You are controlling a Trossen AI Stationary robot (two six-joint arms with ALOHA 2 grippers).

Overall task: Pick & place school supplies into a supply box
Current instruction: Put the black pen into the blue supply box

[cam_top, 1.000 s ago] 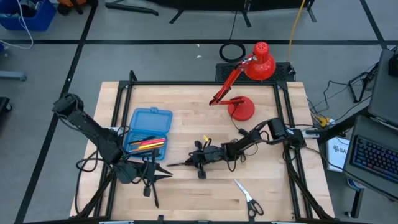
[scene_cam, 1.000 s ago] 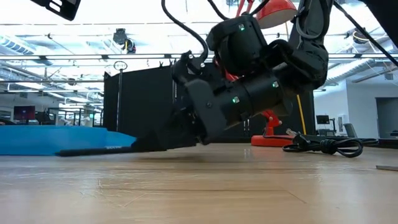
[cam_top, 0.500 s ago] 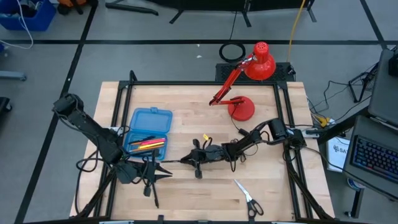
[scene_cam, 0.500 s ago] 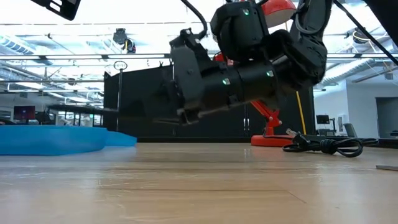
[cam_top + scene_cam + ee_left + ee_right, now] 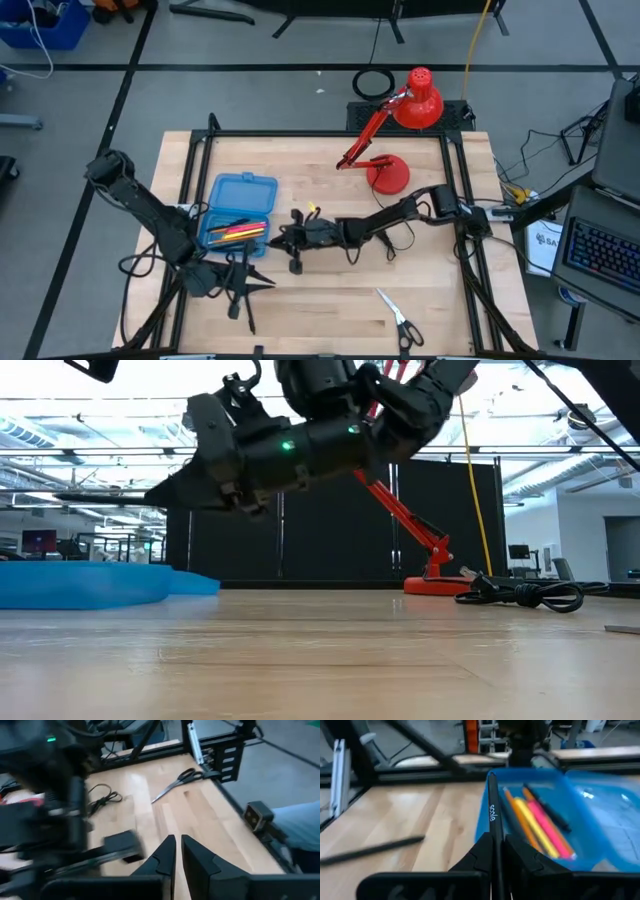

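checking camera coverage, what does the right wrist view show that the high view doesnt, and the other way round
Only the right wrist view shows the print on the black pen pinched in the right tool, and the pink marker up close.

Of the two, only the high view shows the scissors, the red lamp and the left tool waiting near the table's front edge.

Both show the open blue supply box holding supplies, with the right tool beside it.

1. We saw the desk [image 5: 330, 190] evenly and brightly lit from above, with only soft, short shadows.
2. In the low view, bright ceiling lights glared behind the arm, leaving it nearly a silhouette.
3. The left wrist view was smeared by motion blur.
4. In the right wrist view, the supply box [image 5: 600, 815] looked soft and the background unfocused.
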